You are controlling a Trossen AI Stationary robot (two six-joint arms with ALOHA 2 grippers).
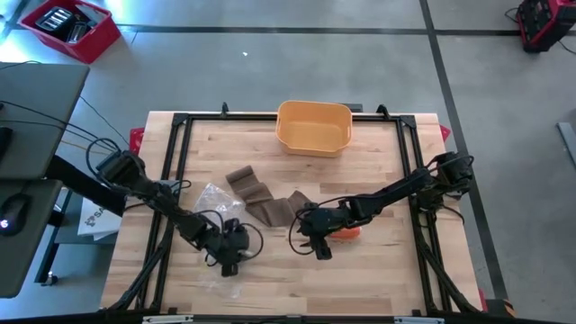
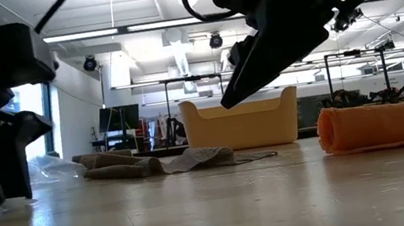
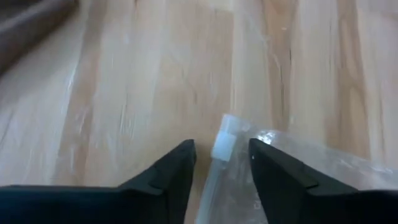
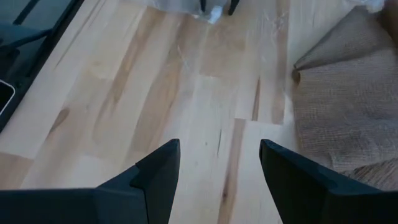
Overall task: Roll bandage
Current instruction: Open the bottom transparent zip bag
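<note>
A brown bandage (image 1: 261, 200) lies unrolled and rumpled on the middle of the wooden table; it also shows in the right wrist view as brown bandage (image 4: 348, 112). A clear plastic bag (image 1: 216, 202) lies left of it. My left gripper (image 3: 221, 144) is low at the bag's near end, open, with the bag's stiff white-edged rim (image 3: 222, 138) between its fingers. My right gripper (image 4: 217, 180) hangs open above bare wood just near of the bandage, with nothing between its fingers. An orange rolled bandage (image 2: 380, 125) lies on its side beside the right gripper (image 1: 310, 245). My left gripper stands open astride the bag's rim (image 3: 217, 155), slanting down at it. The plastic (image 3: 292, 155) spreads beside one finger. Whether either finger touches it, I cannot tell. The bag lies on the table.
A yellow-orange bin (image 1: 313, 126) stands at the table's far edge, in the middle. A black frame (image 1: 180, 144) runs around the tabletop. Bare wood lies along the near edge between and in front of the two grippers.
</note>
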